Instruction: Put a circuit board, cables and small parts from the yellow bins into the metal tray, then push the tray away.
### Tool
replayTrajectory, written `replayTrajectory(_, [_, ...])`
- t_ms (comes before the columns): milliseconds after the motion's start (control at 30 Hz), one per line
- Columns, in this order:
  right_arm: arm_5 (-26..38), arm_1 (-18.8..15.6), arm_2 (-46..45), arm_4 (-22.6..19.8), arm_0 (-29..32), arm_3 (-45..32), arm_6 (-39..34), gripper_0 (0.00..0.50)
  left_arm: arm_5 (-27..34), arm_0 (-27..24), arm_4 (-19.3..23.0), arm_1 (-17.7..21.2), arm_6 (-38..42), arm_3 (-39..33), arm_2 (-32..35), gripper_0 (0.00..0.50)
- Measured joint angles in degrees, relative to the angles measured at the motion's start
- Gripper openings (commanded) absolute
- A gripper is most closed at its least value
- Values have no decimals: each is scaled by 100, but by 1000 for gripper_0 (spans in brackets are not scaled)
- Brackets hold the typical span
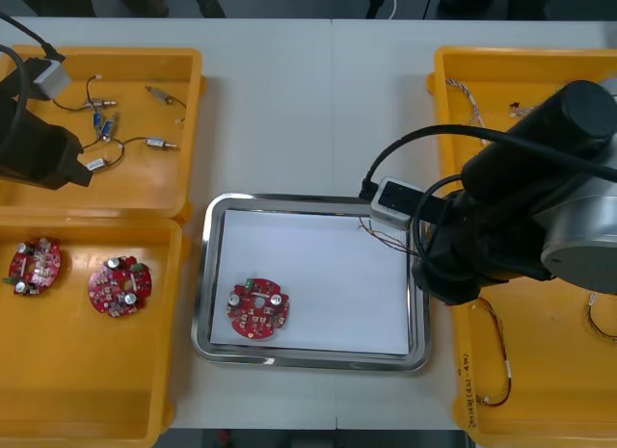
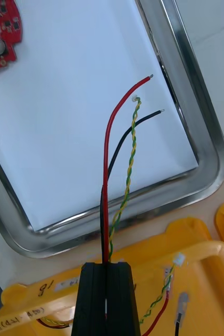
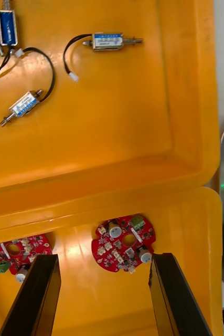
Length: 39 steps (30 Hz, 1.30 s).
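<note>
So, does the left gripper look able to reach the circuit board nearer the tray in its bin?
Probably yes: the left gripper, fingers open, points toward that circuit board, which lies uncovered in the yellow bin, apart from the other board.

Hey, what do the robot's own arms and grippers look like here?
The left arm is black; the right arm is black with a silver-grey link. Each wrist carries a small pale box fed by a black cable. The left gripper and right gripper have flat matte-black fingers.

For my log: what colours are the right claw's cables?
Red, black, twisted green-yellow cables; clearest in right wrist view.
</note>
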Motion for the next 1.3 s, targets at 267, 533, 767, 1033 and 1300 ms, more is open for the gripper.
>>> replayTrajectory(267, [153, 705, 618, 405, -436, 328, -47, 0, 0, -1, -183, 0, -30, 527, 45, 500])
replayTrajectory(533, [177, 1092, 1466, 1241, -453, 434, -47, 0, -7, -16, -275, 0, -689, 811, 47, 500])
replayTrajectory(767, [177, 1276, 2023, 1644, -448, 801, -46, 0, -461, -183, -378, 0, -742, 1196, -25, 500])
replayTrajectory(1033, [-147, 1441, 2208, 2112, -287, 1119, 32, 0, -919, -430, -531, 0, -743, 1742, -271, 500])
replayTrajectory(1300, [-808, 1457, 2265, 2392, 142, 1494, 85, 0, -1428, -674, -580, 0, -754, 2389, -489, 500])
